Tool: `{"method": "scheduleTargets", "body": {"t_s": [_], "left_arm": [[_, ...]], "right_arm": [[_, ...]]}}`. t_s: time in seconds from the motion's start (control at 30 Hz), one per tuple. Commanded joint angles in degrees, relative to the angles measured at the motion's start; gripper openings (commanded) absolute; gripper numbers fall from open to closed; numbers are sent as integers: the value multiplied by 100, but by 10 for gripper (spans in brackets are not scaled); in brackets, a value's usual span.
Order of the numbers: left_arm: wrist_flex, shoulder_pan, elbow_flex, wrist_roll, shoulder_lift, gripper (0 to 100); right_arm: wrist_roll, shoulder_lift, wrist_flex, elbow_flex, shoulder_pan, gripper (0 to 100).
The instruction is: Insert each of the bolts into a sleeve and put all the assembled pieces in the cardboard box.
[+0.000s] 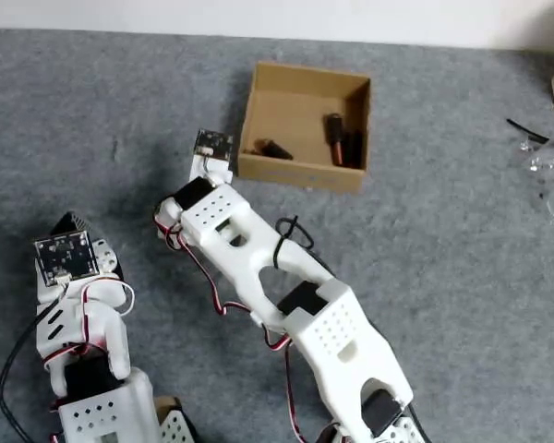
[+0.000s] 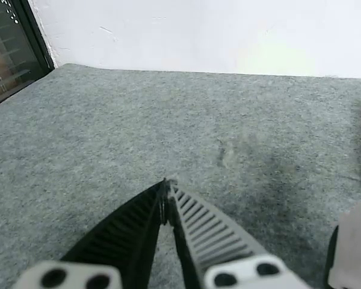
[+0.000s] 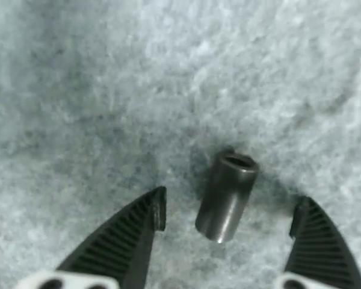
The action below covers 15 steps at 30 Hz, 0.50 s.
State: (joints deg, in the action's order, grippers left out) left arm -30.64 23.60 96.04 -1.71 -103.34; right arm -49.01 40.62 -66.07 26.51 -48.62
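Note:
A dark hollow sleeve [image 3: 227,197] lies on the grey carpet between the spread fingers of my right gripper [image 3: 228,214], which is open and close above it without touching. From above, this arm [image 1: 258,249] stretches toward the cardboard box [image 1: 300,173] and ends just off the box's near left corner. The box holds three dark assembled pieces, one with a reddish head [image 1: 335,137] and one lower [image 1: 275,149]. My left gripper [image 2: 167,191] is shut with nothing in it, its tips meeting over bare carpet. That arm [image 1: 69,268] sits at the left of the table.
Clear plastic and black wires [image 1: 545,157] lie at the right edge. A white wall [image 2: 228,36] borders the carpet's far side, and a dark panel [image 2: 12,48] stands in the corner.

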Motion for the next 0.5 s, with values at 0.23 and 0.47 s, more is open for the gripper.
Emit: {"method": "scheduleTargets", "body": {"t_s": [0.23, 0.47], "left_arm": [[114, -92, 110, 44, -13, 11], [114, -92, 110, 44, -13, 11]], "right_arm": [[-53, -75, -75, 198, 171, 295], [-62, -75, -207, 207, 251, 100]]}}
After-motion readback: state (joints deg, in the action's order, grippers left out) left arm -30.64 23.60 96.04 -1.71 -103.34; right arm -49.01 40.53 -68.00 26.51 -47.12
